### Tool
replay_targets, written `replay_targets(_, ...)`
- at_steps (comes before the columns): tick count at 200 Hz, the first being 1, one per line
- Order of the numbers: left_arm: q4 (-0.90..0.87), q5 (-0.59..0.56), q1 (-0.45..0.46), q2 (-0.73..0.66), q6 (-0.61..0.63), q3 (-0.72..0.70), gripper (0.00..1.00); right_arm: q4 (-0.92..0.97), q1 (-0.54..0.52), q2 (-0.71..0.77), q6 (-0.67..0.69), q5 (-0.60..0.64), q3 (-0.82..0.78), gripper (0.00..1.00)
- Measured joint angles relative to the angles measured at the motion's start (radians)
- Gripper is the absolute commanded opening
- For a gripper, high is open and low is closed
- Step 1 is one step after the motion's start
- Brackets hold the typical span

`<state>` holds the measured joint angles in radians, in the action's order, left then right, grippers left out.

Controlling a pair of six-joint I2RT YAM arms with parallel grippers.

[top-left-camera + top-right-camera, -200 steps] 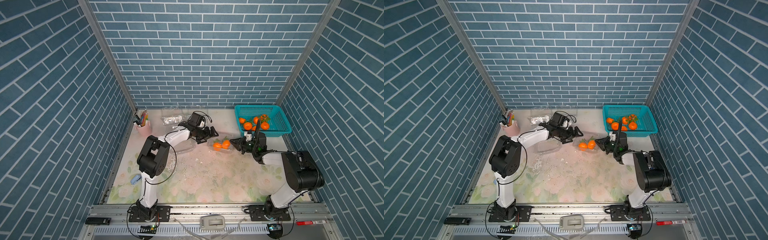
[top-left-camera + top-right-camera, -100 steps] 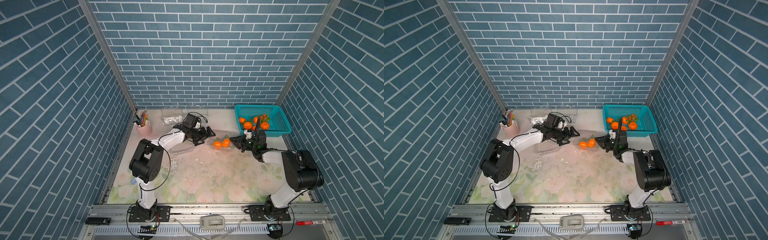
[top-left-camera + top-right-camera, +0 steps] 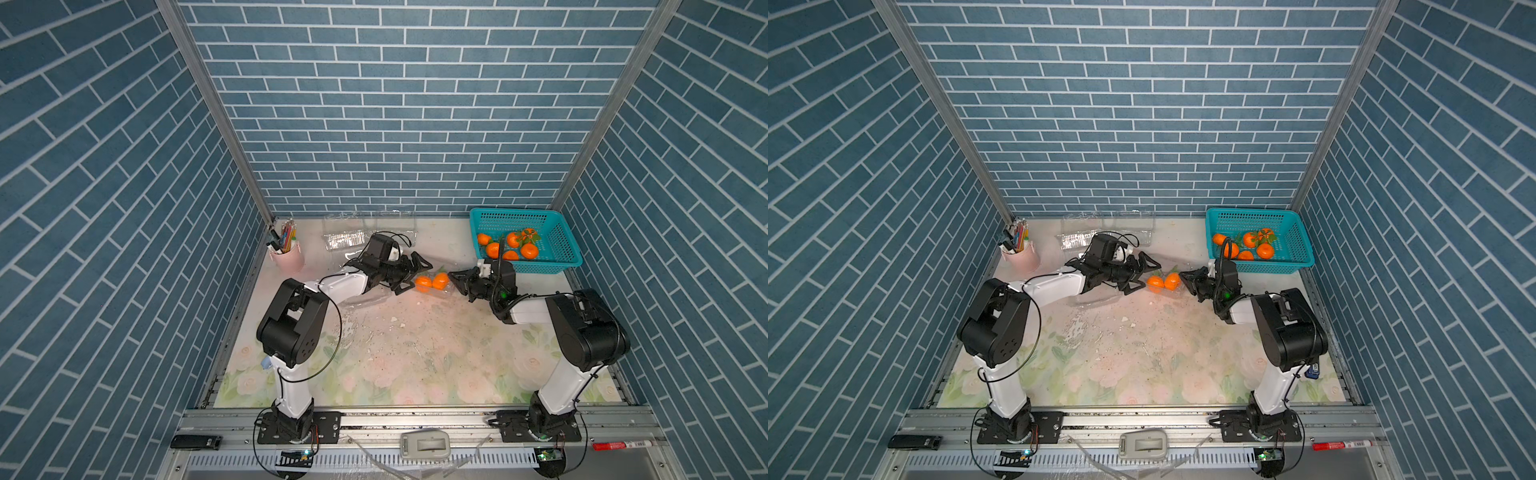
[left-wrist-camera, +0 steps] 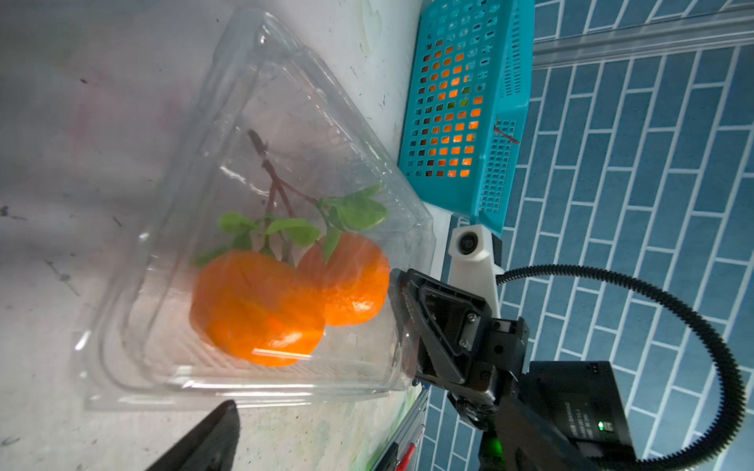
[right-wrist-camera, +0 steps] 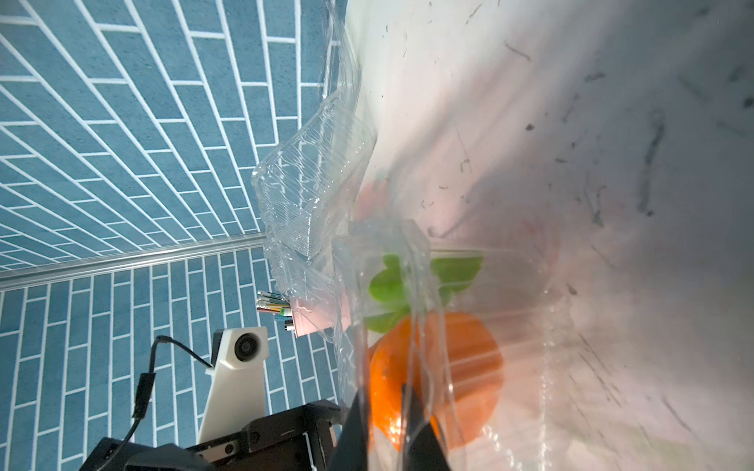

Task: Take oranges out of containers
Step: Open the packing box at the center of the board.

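In a top view, our left gripper [image 3: 415, 277] gapes wide just beside the clear clamshell [image 3: 444, 292], which holds 2 oranges [image 3: 424, 283] mid-table near the teal basket [image 3: 540, 266]. From the left wrist, the right gripper [image 4: 404, 301] sits at the clamshell's edge. From the right wrist, its jaws are clenched on that thin plastic rim. We judge it best to brace the base with the left gripper, then peel the lid slowly.
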<state>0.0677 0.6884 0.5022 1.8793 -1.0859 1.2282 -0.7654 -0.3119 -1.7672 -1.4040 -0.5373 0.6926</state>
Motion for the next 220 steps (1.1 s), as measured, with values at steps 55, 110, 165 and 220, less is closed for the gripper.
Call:
replay_targets(55, 0.044, 0.013, 0.001, 0.0, -0.035, 0.0, 0.99, -0.014, -0.026, -0.003, -0.031, 0.04, 0.012, 0.15)
replay_targets(110, 0.004, 0.013, 0.002, 0.0, -0.007, 0.008, 0.99, 0.029, -0.066, 0.01, 0.012, 0.063, 0.014, 0.16)
replay_targets(165, -0.05, 0.014, -0.018, 0.032, 0.04, 0.032, 0.99, 0.164, -0.086, 0.085, 0.114, 0.069, 0.003, 0.2)
replay_targets(220, -0.082, 0.002, -0.044, 0.077, 0.097, 0.084, 0.99, 0.295, -0.098, 0.105, 0.205, 0.009, 0.002, 0.25)
